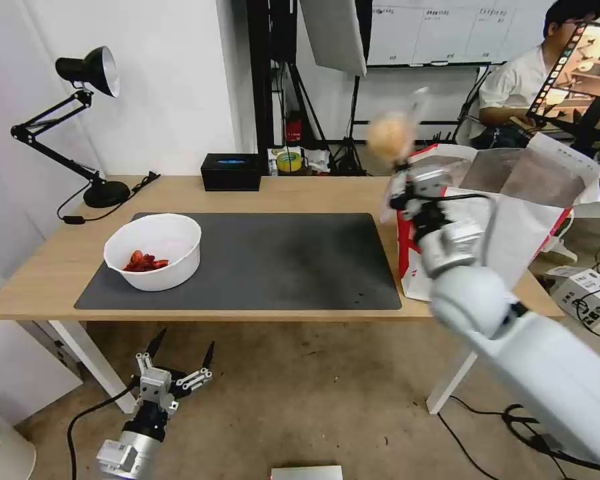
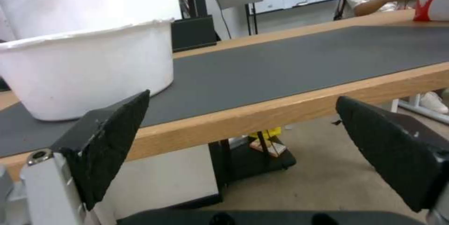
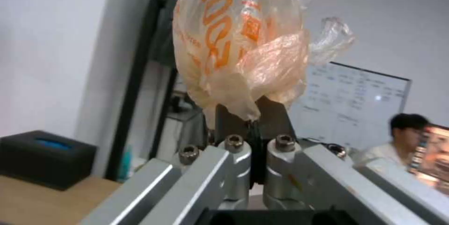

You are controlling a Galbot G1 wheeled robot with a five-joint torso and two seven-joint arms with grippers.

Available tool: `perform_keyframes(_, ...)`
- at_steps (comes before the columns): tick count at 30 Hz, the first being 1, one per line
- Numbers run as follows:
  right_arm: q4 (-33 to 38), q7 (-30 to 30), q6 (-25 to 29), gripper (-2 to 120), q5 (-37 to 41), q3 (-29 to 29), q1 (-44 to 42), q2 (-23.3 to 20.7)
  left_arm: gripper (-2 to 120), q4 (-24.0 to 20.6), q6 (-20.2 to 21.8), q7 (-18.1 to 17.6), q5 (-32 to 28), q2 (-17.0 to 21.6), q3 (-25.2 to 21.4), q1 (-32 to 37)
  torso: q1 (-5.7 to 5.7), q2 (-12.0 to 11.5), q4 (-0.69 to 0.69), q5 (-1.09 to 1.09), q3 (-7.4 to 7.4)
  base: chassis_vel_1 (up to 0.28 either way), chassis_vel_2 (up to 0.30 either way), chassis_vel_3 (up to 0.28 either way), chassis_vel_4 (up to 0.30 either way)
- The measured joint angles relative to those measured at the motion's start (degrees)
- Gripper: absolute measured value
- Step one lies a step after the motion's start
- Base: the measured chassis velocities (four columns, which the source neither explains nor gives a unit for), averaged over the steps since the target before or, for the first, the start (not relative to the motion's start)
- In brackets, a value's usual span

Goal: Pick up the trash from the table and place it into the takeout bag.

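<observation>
Your right gripper [image 1: 399,175] is raised above the counter [image 1: 327,193], just beside the open top of the takeout bag [image 1: 507,220]. Its fingers are pressed together and they pinch the lower fold of the small clear bag [image 3: 234,42], which carries orange print. In the head view the same bag, with its beige lump [image 1: 388,135], stands up above the gripper, higher than the rim of the takeout bag and on the side of it that faces the dark grey mat [image 1: 273,260]. The takeout bag itself stands at the end of the counter, just past the edge of the mat, with its red side panel turned to the mat and its silvery lining open to the top.

Your left gripper [image 1: 179,357] is in front of the counter, at about the height of its top, on the side far from the takeout bag. Its dark fingers [image 2: 112,137] are spread wide and hold nothing.

The white bowl [image 1: 155,250] with red scraps [image 1: 145,262] sits on the mat, at the end well apart from the takeout bag. From the left wrist you see the wall of this bowl [image 2: 89,74] just behind the counter edge. The black tissue box [image 1: 231,171] rests at the back of the counter, behind the mat.
</observation>
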Motion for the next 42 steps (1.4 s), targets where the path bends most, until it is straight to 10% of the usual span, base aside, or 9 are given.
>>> perform_keyframes(24,-1.37,6.72,-6.11,1,16.07,7.85,-1.98,-2.67,100,-1.56,1.49,0.01,0.72,0.01,1.11,-0.46,0.01,0.00,0.01,-0.02,0.01,0.000,0.000,0.000,0.000)
perform_keyframes(42,-2.98,7.25,-7.49,69,18.31,5.00,2.35,-2.32,100,-0.68,2.61,0.06,0.40,0.35,1.72,-2.12,0.01,-0.01,0.01,-0.02,0.01,0.000,0.000,0.000,0.000)
